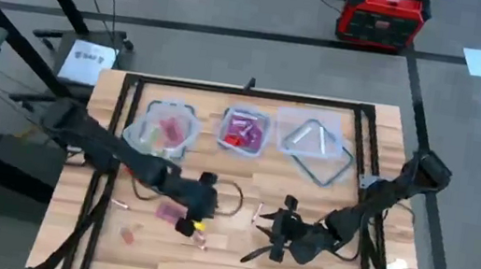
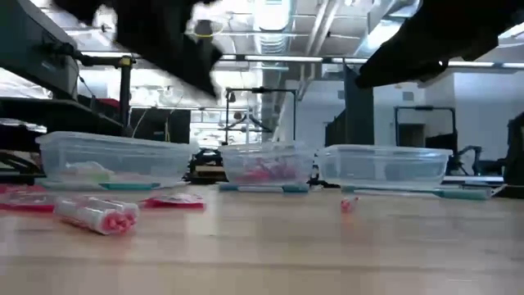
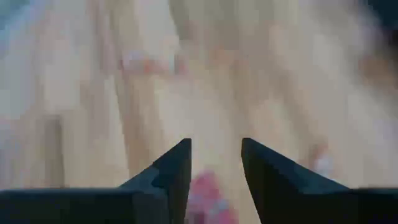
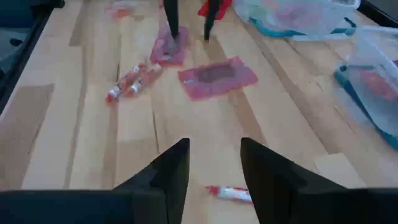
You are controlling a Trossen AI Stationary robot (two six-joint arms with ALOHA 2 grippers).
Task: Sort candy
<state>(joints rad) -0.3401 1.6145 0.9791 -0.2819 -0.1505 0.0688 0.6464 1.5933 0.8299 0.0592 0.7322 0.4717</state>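
Our left pincer point(image 4: 189, 28) hangs released over a pink candy point(image 4: 170, 50) on the surface point(image 1: 222, 264); closing off-centre could flick it away. Our right pincer point(image 4: 214, 180) waits, parted and empty.

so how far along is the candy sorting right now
Partly done: red and pink candy already sits in the middle tub, some in the left tub. The left gripper, jaws open, hangs over a pink piece. Several pieces, like the striped roll, remain on the table.
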